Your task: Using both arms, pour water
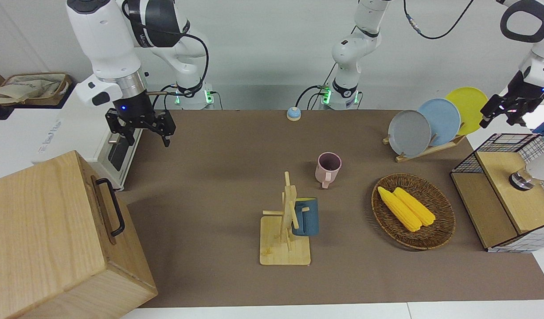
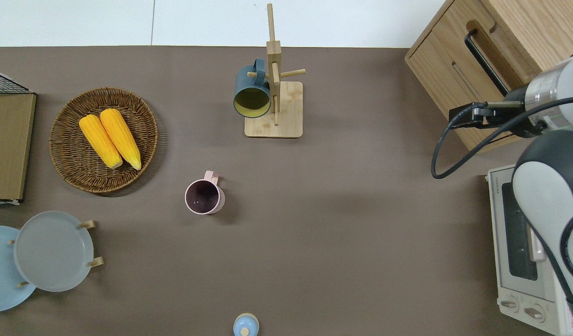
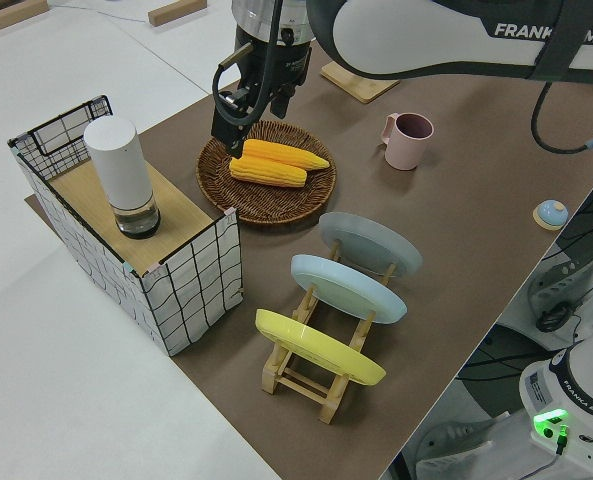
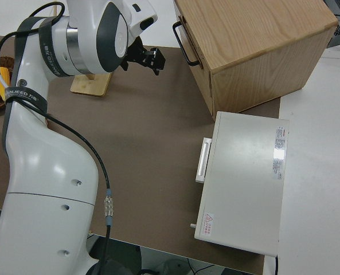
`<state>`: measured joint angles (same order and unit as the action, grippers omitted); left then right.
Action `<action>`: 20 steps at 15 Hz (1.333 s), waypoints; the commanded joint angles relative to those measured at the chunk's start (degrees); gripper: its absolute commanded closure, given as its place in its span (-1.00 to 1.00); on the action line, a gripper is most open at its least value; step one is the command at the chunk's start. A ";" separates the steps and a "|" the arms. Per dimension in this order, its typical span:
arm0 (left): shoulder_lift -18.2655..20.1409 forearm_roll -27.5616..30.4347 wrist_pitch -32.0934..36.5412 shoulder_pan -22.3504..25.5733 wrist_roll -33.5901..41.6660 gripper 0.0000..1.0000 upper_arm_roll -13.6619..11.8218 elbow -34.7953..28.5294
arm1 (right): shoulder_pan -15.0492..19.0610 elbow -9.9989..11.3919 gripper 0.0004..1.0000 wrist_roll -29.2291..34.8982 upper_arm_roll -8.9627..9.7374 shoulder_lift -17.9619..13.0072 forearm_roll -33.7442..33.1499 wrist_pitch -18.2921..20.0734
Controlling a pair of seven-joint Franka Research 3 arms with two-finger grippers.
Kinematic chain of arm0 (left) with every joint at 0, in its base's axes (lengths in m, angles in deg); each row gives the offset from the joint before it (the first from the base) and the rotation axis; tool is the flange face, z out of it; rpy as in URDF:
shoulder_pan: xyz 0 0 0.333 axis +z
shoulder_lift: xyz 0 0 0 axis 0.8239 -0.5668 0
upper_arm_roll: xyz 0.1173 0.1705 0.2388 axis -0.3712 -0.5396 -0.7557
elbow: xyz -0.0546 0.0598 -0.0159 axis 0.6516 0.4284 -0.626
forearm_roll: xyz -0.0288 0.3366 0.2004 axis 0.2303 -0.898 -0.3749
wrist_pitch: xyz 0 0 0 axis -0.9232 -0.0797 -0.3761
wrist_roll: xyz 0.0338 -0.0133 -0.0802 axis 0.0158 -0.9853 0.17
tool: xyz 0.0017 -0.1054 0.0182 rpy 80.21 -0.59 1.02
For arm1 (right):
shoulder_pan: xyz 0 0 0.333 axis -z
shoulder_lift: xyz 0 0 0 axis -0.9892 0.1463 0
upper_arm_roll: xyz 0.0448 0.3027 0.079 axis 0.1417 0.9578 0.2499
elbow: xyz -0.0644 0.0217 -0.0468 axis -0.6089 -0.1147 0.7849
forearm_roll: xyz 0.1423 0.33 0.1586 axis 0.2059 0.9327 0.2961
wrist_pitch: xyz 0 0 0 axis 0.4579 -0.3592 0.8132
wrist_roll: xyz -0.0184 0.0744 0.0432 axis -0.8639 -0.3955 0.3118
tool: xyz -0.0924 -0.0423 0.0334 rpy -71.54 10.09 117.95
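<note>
Right end effector: fingers spread, empty, up in the air.
Left end effector: fingers spread.
Pink mug: upright on surface.

We see open brown surface across the middle and lower right of the overhead frame. Obstacles ring it: mug tree top centre, pink mug mid-frame, corn basket upper left, wooden cabinet upper right.

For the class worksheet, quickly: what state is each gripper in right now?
Left gripper: empty, open.
Right gripper: open, holding nothing.
</note>
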<state>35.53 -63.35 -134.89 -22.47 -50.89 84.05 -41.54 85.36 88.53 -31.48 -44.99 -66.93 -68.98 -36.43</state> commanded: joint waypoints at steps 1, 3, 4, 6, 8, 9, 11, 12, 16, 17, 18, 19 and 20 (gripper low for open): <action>0.46 -4.45 3.40 -0.40 -7.05 -1.00 7.72 0.44 | 0.89 0.07 -0.98 -0.98 0.59 -0.51 0.31 0.26; 0.46 -4.82 4.90 -0.66 -9.27 -1.00 10.73 0.44 | 0.89 0.07 -0.98 -0.98 0.59 -0.51 0.31 0.26; 0.46 -4.38 5.60 -2.23 -9.45 -1.00 10.57 0.53 | 0.89 0.07 -0.98 -0.98 0.59 -0.51 0.31 0.26; 0.46 -4.11 7.97 -7.58 -9.80 -1.00 8.29 2.80 | 0.89 0.07 -0.98 -0.98 0.59 -0.51 0.31 0.26; 0.29 -4.11 9.74 -13.37 -10.94 -1.00 4.70 3.34 | 0.89 0.07 -0.98 -0.98 0.59 -0.51 0.31 0.26; 0.37 -3.94 10.52 -16.97 -11.82 -1.00 1.72 3.34 | 0.89 0.07 -0.98 -0.98 0.59 -0.51 0.31 0.26; 0.46 -2.45 13.77 -24.01 -12.00 -1.00 -4.61 3.52 | 0.89 0.07 -0.98 -0.98 0.59 -0.51 0.31 0.26; 0.55 -2.18 14.74 -27.17 -12.09 -1.00 -6.82 4.13 | 0.89 0.07 -0.98 -0.98 0.59 -0.51 0.23 0.26; 0.46 -2.71 17.03 -36.24 -12.09 -1.00 -11.49 5.45 | 0.89 0.07 -0.98 -0.98 0.59 -0.51 0.23 0.26; 0.46 -2.71 17.64 -37.21 -12.18 -1.00 -12.02 5.45 | 0.89 0.07 -0.98 -0.98 0.59 -0.51 0.31 0.26; 0.46 -2.79 17.74 -38.27 -12.18 -1.00 -12.46 5.45 | 0.89 0.07 -0.98 -0.98 0.59 -0.51 0.31 0.26; 0.46 -2.79 17.74 -39.06 -12.18 -1.00 -12.72 5.45 | 0.89 0.07 -0.98 -0.98 0.59 -0.51 0.23 0.26; 0.46 -2.79 17.83 -39.76 -12.26 -1.00 -13.34 5.45 | 0.89 0.07 -0.98 -0.98 0.59 -0.51 0.31 0.26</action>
<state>36.01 -66.07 -118.80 -59.18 -62.61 73.30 -37.00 85.36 88.53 -31.48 -44.99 -66.93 -68.98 -36.43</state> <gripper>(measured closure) 0.000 0.009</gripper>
